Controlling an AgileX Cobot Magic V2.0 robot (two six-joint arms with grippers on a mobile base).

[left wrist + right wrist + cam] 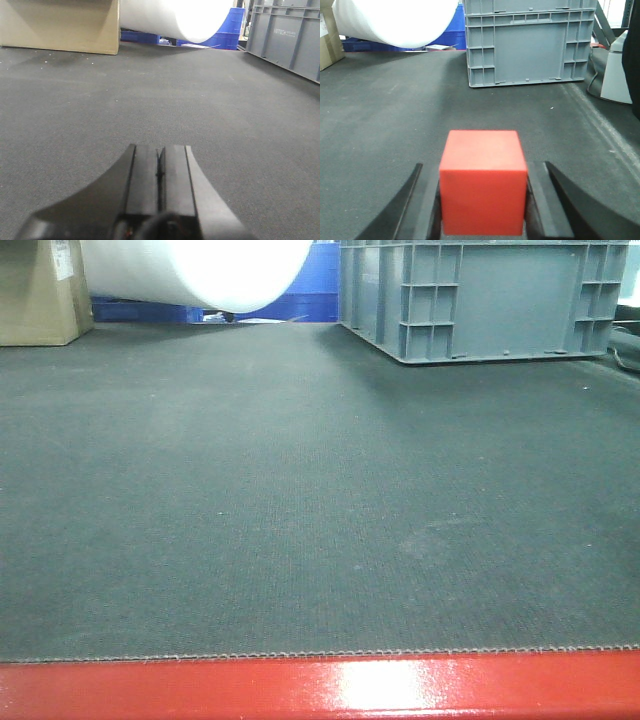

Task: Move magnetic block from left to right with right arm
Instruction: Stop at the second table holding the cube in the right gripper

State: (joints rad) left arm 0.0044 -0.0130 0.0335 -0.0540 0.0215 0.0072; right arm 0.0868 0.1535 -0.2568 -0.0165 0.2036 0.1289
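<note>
**Red block clamped in right gripper**

The right gripper grips the block by its two sides. One face is square to the wrist view and the top is level; as a cube, it has no long axis. The left gripper has its jaws pressed together on nothing. A dark mat lies below, with a grey crate, white roll and cardboard box behind

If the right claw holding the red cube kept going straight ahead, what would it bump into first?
Probably the grey crate, which stands ahead of the right gripper and its magnetic block; the mat between looks bare, depth unclear.
</note>
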